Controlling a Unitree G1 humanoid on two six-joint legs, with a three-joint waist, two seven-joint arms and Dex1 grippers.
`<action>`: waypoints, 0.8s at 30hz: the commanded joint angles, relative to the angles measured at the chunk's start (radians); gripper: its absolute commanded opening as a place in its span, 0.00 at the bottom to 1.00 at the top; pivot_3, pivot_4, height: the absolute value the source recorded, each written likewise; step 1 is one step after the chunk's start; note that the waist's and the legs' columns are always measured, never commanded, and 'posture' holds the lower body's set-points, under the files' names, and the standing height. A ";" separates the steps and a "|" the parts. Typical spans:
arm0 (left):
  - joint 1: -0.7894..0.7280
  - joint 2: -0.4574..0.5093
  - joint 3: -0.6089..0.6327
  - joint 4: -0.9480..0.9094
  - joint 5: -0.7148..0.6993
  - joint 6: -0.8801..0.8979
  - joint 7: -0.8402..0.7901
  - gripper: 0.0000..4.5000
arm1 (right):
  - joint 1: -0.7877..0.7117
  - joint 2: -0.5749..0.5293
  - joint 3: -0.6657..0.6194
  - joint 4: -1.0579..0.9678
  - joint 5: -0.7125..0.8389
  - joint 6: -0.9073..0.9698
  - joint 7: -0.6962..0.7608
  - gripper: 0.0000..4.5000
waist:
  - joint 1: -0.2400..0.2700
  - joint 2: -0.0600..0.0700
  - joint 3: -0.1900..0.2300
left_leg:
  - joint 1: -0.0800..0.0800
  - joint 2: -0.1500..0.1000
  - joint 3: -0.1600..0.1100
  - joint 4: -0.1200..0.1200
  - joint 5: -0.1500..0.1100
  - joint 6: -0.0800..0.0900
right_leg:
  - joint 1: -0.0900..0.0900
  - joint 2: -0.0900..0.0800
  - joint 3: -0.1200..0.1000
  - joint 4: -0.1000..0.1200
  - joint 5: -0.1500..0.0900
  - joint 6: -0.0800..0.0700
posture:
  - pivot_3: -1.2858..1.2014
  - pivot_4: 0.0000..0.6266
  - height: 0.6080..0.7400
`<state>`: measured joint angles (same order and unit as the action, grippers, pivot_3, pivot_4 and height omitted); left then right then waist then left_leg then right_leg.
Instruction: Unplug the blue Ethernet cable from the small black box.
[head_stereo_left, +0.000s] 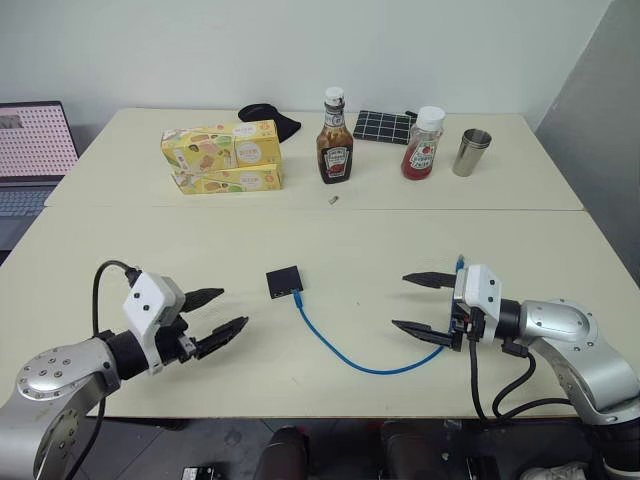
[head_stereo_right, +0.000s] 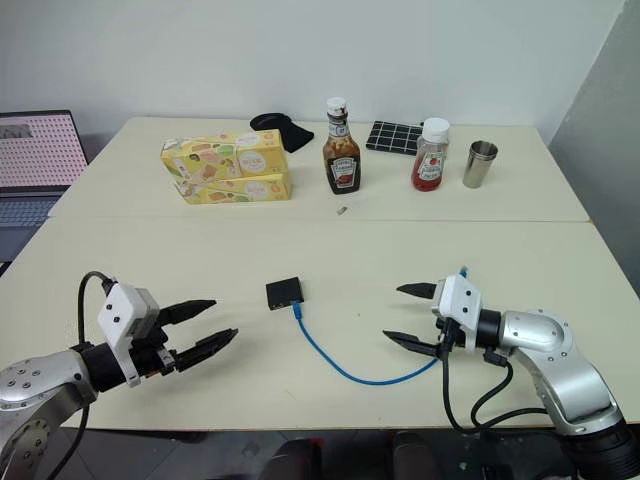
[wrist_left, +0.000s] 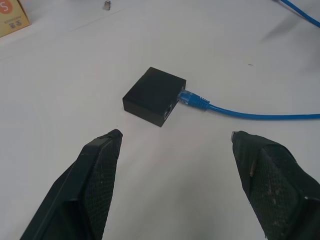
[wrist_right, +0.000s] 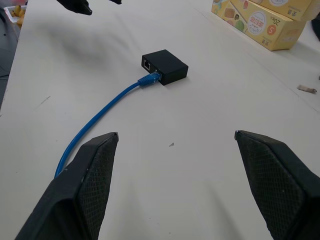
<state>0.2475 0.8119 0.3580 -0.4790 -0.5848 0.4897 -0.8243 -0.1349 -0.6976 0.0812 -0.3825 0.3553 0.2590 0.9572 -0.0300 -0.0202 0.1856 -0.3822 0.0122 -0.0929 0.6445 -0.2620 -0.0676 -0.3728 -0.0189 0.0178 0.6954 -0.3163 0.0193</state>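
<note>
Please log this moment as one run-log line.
cable: plugged into box | left gripper: open, empty | right gripper: open, empty

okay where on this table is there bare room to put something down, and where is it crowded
Bare patches: the near table between the left gripper and the small black box, and the middle strip between the box and the yellow boxes. Crowded: the far edge, with sauce bottle, ketchup jar and steel cup. The blue Ethernet cable crosses toward the right gripper.

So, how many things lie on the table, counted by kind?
Yellow boxes: 2
Sauce bottles: 2
Metal cup: 1
Small black box: 1
Blue Ethernet cable: 1
Grid pad: 1
Black cloth: 1
Small metal piece: 1
Total: 10
</note>
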 joint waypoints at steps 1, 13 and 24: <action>0.007 0.011 0.017 -0.038 -0.009 0.006 -0.011 0.83 | -0.002 -0.005 -0.007 -0.026 0.010 0.001 0.007 0.88 | 0.000 0.000 0.000 | 0.000 0.000 0.000 0.000 0.000 0.000 | 0.000 0.000 0.000 0.000 0.000 0.000 | 0.52 0.24 1.00; 0.033 -0.004 0.009 -0.054 0.025 -0.015 -0.006 0.83 | -0.006 -0.001 0.046 -0.042 0.005 0.016 0.040 0.88 | 0.000 0.000 0.000 | 0.000 0.000 0.000 0.000 0.000 0.000 | 0.000 0.000 0.000 0.000 0.000 0.000 | 0.52 0.24 1.00; 0.067 0.075 0.065 0.087 0.003 -0.163 -0.314 0.83 | -0.098 0.142 0.276 0.068 -0.130 0.019 -0.004 0.88 | -0.003 -0.001 0.000 | 0.000 0.000 0.000 0.000 0.000 0.000 | 0.000 0.001 0.000 0.000 0.000 0.000 | 0.52 0.24 1.00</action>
<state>0.3072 0.8613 0.3783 -0.4059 -0.5730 0.3583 -1.0720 -0.2132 -0.5842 0.3126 -0.3316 0.2577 0.2925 0.9690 -0.0332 -0.0209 0.1855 -0.3821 0.0125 -0.0924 0.6441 -0.2620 -0.0677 -0.3737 -0.0180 0.0176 0.6954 -0.3164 0.0189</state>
